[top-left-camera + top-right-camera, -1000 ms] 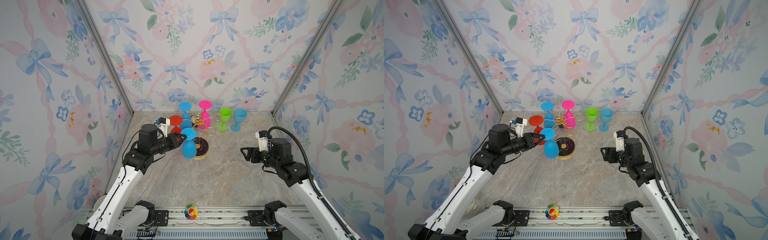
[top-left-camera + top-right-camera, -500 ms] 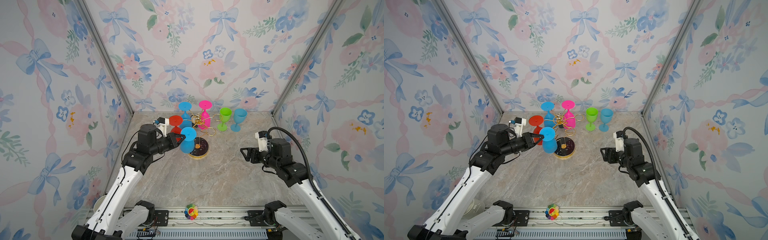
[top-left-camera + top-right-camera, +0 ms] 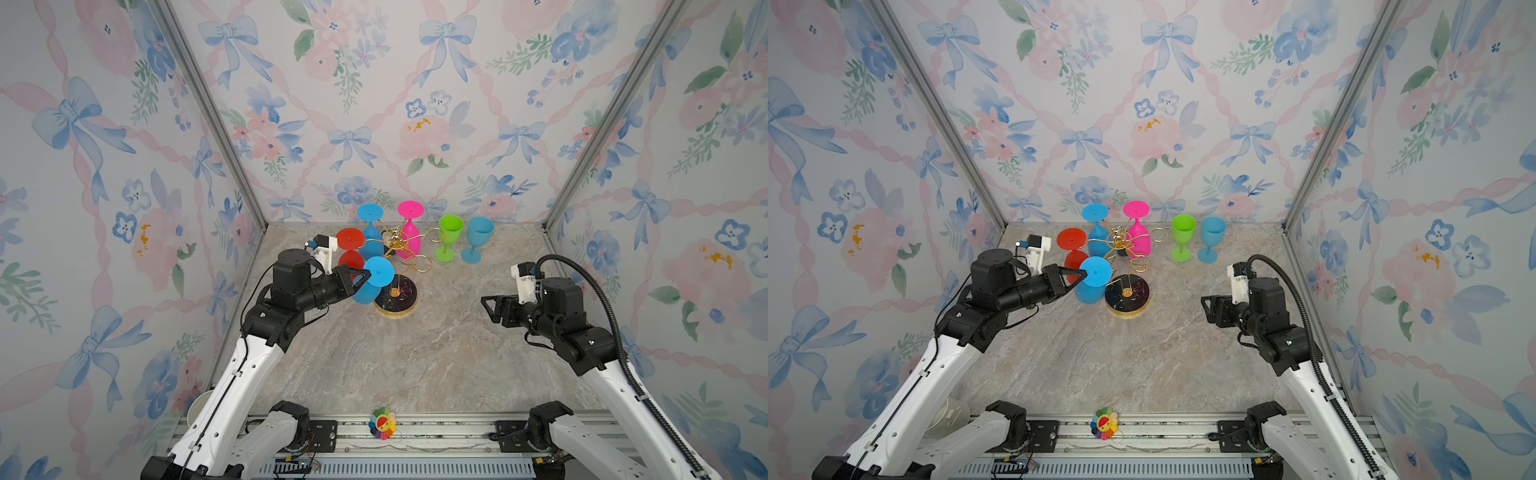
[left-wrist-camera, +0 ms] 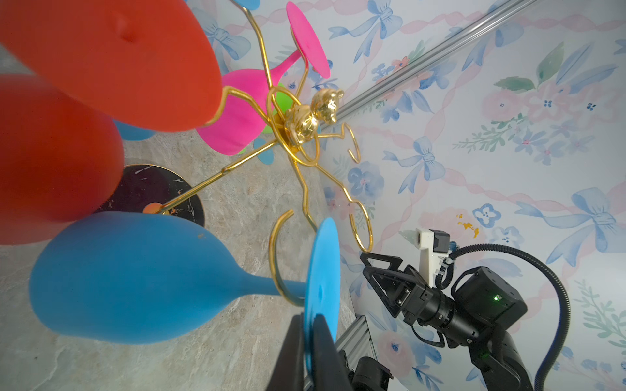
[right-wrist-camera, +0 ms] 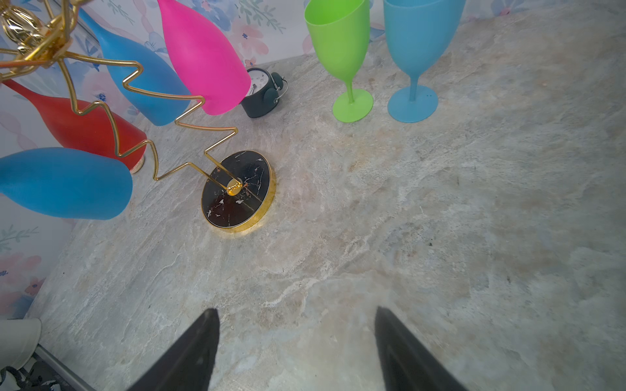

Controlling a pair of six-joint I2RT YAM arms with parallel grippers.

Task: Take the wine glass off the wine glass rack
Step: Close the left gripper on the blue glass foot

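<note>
Wine glass point(image 3: 376, 277) in question is the blue one on the near-left arm of the wine glass rack point(image 3: 395, 240), just left of centre in both top views. It hangs foot up, bowl down and tilted toward the left arm. In the left wrist view its stem sits inside the gold loop point(image 4: 272, 250), so it's not off the rack yet.

Left gripper point(image 3: 366, 274) is clamped on the edge of the foot disc, jaws nearly together with only the disc between them.

Right gripper point(image 3: 488, 309) hangs at the right of the frame, well apart from the rack. Jaws are spread wide with nothing in them; the right wrist view shows only bare tabletop point(image 5: 440, 237) between the fingers.

The rack's base point(image 5: 237, 189) sits flat on the tabletop.

Also hanging on the rack: red glass point(image 3: 350, 239), second blue glass point(image 3: 370, 212), pink glass point(image 3: 410, 209).

Green glass point(image 3: 451, 227) and light-blue glass point(image 3: 480, 232) stand upright on the tabletop, right of the rack near the back wall.
</note>
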